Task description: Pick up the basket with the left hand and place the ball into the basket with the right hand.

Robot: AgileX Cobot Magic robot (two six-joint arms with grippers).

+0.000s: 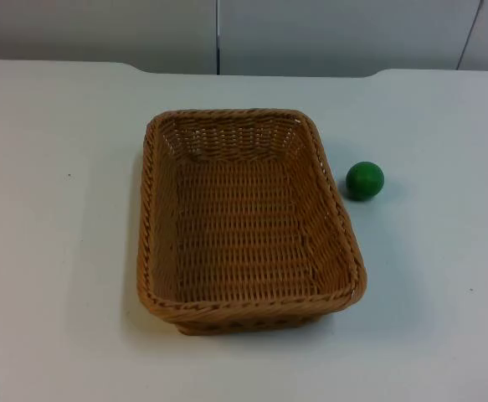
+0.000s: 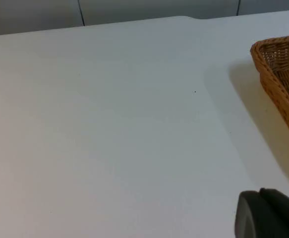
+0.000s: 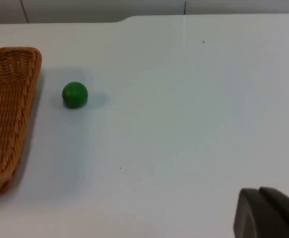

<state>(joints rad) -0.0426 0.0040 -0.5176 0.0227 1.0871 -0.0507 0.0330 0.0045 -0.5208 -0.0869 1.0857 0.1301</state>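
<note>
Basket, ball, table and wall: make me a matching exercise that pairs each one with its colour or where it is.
Things:
1. basket
2. ball
3. table
4. partition wall

Descriptions:
A. green, lying on the table beside the basket, apart from it
B. grey, behind the far edge of the table
C. tan wicker, sitting empty in the middle of the table
D. white, bearing both other things

Pairs: 1-C, 2-A, 3-D, 4-B
</note>
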